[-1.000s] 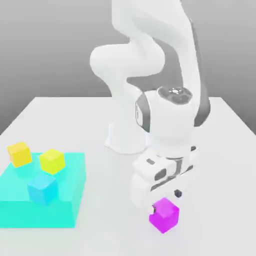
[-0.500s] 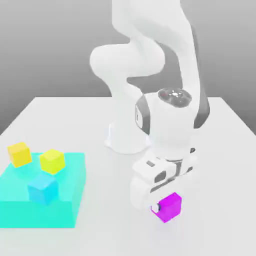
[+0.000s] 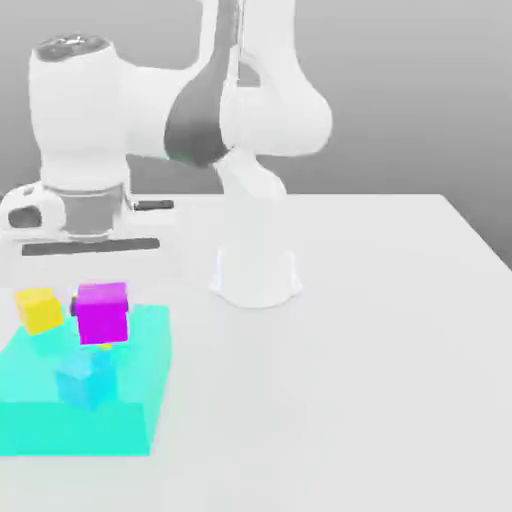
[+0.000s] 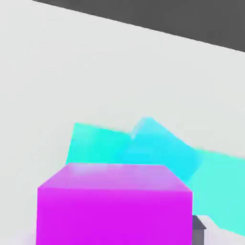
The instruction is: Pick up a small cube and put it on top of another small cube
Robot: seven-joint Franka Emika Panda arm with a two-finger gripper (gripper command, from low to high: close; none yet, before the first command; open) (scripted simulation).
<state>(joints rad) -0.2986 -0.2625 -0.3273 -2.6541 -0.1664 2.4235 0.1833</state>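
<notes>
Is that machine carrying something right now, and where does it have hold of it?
Yes: the magenta cube hangs in the air under the tool, above the turquoise platform. It seems gripped by two opposite sides; the contact itself is hard to see.

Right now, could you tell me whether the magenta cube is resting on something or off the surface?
Off the surface: the magenta cube hangs level under the end effector, above the cyan platform.

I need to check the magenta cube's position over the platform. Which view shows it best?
The exterior view: the magenta cube appears whole there, beneath the end effector, above the cyan platform and beside the golden cube. The hand view shows its faces close up, cropped.
</notes>
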